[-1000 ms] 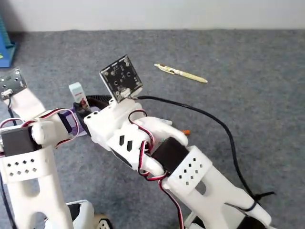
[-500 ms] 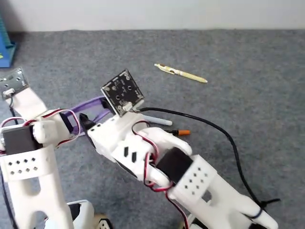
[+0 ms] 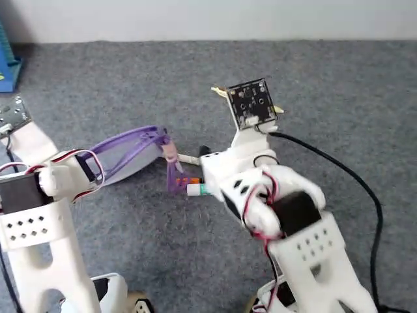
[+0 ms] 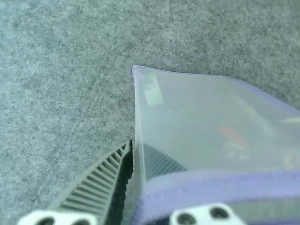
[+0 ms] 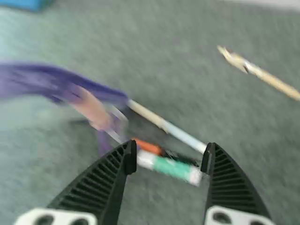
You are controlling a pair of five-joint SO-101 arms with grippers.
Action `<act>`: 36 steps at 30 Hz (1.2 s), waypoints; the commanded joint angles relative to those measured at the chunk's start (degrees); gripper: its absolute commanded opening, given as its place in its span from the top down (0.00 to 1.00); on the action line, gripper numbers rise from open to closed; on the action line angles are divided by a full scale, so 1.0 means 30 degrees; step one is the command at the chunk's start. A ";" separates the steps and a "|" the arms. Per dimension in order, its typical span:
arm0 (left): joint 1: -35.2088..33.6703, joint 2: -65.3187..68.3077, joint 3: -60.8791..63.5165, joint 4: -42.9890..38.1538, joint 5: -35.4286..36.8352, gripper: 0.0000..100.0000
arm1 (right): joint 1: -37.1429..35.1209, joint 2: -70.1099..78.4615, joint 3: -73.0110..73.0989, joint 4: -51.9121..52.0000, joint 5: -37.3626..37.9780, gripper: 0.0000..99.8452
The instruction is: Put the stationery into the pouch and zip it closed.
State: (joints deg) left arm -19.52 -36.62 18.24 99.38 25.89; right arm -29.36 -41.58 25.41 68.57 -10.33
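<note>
A clear pouch (image 3: 130, 160) with a purple zip edge is held up above the grey carpet. My left gripper (image 4: 133, 187) is shut on its edge, and the clear wall (image 4: 211, 126) fills the space ahead of it. At the pouch mouth lie a green-and-white marker (image 5: 171, 168), an orange item (image 5: 147, 146) and a thin white pen (image 5: 164, 126). My right gripper (image 5: 169, 150) hangs part open, well above the carpet. A pink zip tag (image 5: 91, 110) hangs at the mouth. A yellow pen (image 5: 262, 75) lies farther back, partly hidden behind the right arm's camera board (image 3: 253, 104).
A blue object (image 3: 6, 65) sits at the far left edge by the wall. The right arm's black cable (image 3: 352, 176) runs across the carpet on the right. Open carpet lies to the far right and at the back.
My right arm has swung to the right, away from above the pouch. The pouch now is uncovered and stretched out, with the marker and pens showing at its mouth. The left arm has kept its hold.
</note>
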 commanded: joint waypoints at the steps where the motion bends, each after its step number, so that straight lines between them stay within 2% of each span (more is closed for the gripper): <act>1: -0.1641 0.0264 -0.0454 0.0322 0.0059 0.99 | 0.1158 0.2447 -0.0234 0.0952 0.1260 0.76; 5: -0.2081 0.0264 -0.0425 0.0352 -0.0322 0.99 | 0.1773 0.6549 -0.1495 0.0894 0.2491 0.76; 12: -0.2051 0.0264 -0.0425 0.0352 -0.0557 0.99 | 0.1714 1.4608 -0.8029 0.1070 0.5802 0.76; 20: -0.2051 0.0264 -0.0396 0.0352 -0.0586 0.99 | 0.0278 2.2315 -1.5648 0.1099 0.8088 0.76; 29: -0.2051 0.0264 -0.0396 0.0352 -0.0586 0.99 | -0.1480 2.7326 -1.9604 0.0982 0.8557 0.76; 36: -0.2051 0.0264 -0.0396 0.0352 -0.0586 0.99 | -0.1128 3.1165 -2.2593 0.1099 0.8498 0.76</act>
State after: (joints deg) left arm -24.62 -36.62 18.24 99.38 24.66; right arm -33.32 49.93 -36.66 71.56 14.73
